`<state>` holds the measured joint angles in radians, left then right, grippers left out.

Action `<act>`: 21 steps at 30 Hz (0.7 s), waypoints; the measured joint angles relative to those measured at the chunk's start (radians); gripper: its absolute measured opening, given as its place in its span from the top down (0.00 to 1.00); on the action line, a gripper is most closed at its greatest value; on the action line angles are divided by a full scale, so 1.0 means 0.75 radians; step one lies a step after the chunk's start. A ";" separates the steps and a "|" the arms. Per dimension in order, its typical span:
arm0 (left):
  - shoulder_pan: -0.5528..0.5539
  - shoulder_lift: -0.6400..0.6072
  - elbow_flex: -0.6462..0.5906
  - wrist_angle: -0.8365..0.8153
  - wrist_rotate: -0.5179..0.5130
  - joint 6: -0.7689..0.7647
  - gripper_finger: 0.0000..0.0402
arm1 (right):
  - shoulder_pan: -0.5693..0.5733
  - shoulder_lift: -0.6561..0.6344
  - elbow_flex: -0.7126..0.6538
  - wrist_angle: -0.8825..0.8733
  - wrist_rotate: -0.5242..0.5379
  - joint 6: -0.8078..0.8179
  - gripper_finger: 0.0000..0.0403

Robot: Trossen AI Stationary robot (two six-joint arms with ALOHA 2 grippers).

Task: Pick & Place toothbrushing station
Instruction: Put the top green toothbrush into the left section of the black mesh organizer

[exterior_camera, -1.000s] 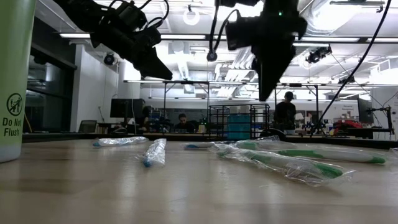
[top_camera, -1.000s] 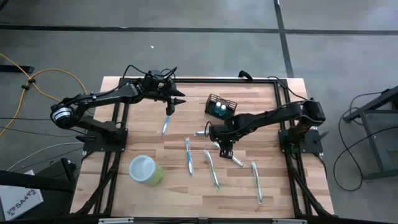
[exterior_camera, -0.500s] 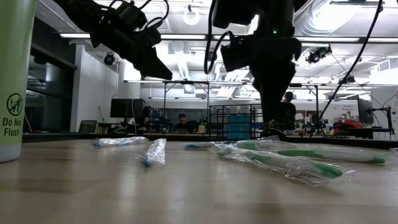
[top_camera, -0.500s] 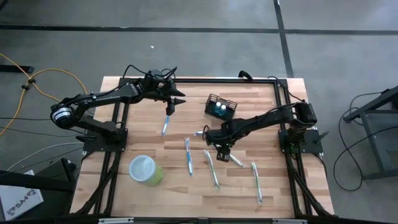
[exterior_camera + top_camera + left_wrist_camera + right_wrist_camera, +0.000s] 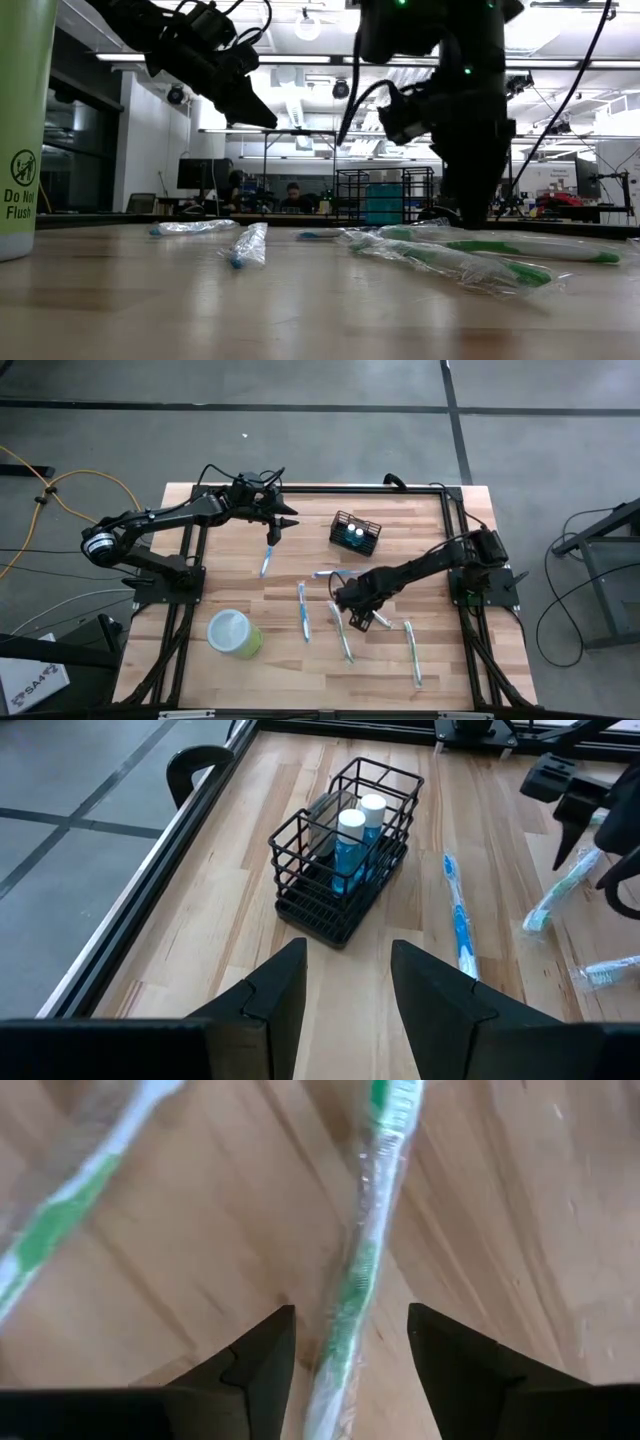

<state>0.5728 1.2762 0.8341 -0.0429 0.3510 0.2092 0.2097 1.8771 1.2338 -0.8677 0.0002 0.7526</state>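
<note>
Over a green toothbrush (image 5: 352,1285), right claw (image 5: 345,1350) (open), straddling it.

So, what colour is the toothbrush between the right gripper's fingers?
Green and white, in clear wrap; the toothbrush shows best in the right wrist view, between the open right gripper.

A robotics lab: ceiling ducts (image 5: 300,95), monitors (image 5: 195,175) and seated people (image 5: 293,195).

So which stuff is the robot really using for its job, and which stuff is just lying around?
For the job:
- black wire basket
- right gripper, open over a wrapped green toothbrush
- left gripper, open, waiting
- blue toothbrushes
- other green toothbrushes

Just lying about:
- light-green cup
</note>
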 joint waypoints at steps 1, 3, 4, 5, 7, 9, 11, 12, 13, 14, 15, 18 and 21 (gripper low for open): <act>0.000 0.000 0.000 0.000 0.000 0.000 0.64 | 0.003 0.000 -0.016 0.013 0.001 0.008 0.54; 0.000 0.000 0.000 0.000 0.000 0.000 0.64 | 0.009 0.000 -0.041 0.021 0.000 0.020 0.54; 0.000 0.000 0.000 0.000 0.000 0.000 0.64 | 0.010 0.000 -0.048 0.025 0.000 0.026 0.54; 0.000 0.000 0.000 0.000 0.000 0.000 0.64 | 0.010 0.000 -0.056 0.035 -0.001 0.038 0.54; 0.000 0.000 0.000 0.000 0.000 0.000 0.64 | 0.010 0.000 -0.073 0.049 -0.006 0.052 0.54; 0.000 0.000 0.000 0.000 0.000 0.000 0.64 | 0.016 0.000 -0.092 0.075 -0.007 0.055 0.54; 0.000 0.000 0.000 0.000 0.000 0.000 0.64 | 0.020 0.000 -0.117 0.108 -0.018 0.071 0.54; 0.000 0.000 0.000 0.000 0.000 0.000 0.64 | 0.023 -0.004 -0.130 0.130 -0.027 0.083 0.54; 0.000 0.000 0.000 0.000 0.000 0.000 0.64 | 0.026 -0.007 -0.142 0.145 -0.029 0.088 0.54; 0.000 0.000 0.000 0.000 0.000 0.000 0.64 | 0.028 -0.009 -0.151 0.158 -0.029 0.092 0.54; 0.000 0.000 0.000 0.000 0.000 0.000 0.64 | 0.031 -0.011 -0.159 0.166 -0.027 0.098 0.54; 0.000 0.000 0.000 0.000 0.000 0.000 0.64 | 0.032 -0.011 -0.166 0.168 -0.018 0.108 0.54; 0.000 0.000 0.000 0.000 0.000 0.000 0.64 | 0.032 -0.010 -0.167 0.167 -0.019 0.109 0.56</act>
<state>0.5728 1.2762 0.8341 -0.0429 0.3508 0.2092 0.2337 1.8698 1.1088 -0.7425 -0.0143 0.8341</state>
